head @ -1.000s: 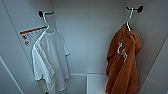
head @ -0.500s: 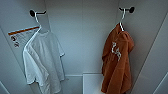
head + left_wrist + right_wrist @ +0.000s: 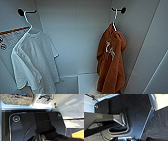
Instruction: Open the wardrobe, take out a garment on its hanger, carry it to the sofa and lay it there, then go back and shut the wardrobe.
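The wardrobe (image 3: pixel 80 37) stands open in the head view, and I look straight into its white interior. The garment (image 3: pixel 111 62), a rust-orange hoodie with white lettering on the chest, hangs at the right. Its thin white hanger (image 3: pixel 115 21) is hooked on a dark peg (image 3: pixel 120 10) on the right inner wall. The hoodie hangs straight down, close to that wall, and nothing touches it.
A white T-shirt (image 3: pixel 35 62) on its own white hanger (image 3: pixel 26 22) hangs from a peg at the left. A low white block (image 3: pixel 87 83) sits on the wardrobe floor between the two clothes. Grey carpet (image 3: pixel 159 125) appears in the right wrist view.
The whole head picture has slid a little to the left, so the camera has moved. Both clothes hang as before.
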Motion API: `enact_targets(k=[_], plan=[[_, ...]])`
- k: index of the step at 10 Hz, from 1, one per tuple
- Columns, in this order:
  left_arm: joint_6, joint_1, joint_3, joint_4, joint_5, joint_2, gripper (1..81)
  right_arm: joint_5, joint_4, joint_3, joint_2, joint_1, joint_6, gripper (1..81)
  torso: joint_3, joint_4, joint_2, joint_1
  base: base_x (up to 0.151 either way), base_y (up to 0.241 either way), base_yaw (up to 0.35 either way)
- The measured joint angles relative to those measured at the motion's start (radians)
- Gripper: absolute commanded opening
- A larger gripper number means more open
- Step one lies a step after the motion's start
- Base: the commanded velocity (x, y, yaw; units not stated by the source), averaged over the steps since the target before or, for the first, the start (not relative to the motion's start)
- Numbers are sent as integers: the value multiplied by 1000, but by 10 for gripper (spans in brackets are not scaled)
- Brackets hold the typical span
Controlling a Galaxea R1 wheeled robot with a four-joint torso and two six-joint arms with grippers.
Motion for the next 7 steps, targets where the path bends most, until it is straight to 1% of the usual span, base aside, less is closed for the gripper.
enact_targets(k=[3, 7], plan=[[0, -95, 43, 0, 75, -20, 811, 5, 0, 1, -3, -33, 0, 811, 0, 0, 0, 0, 0, 0, 0], [-1, -200, 91, 0, 178, -44, 811, 9, 1, 8, -1, -25, 0, 811, 0, -1, 0, 0, 0, 0, 0]])
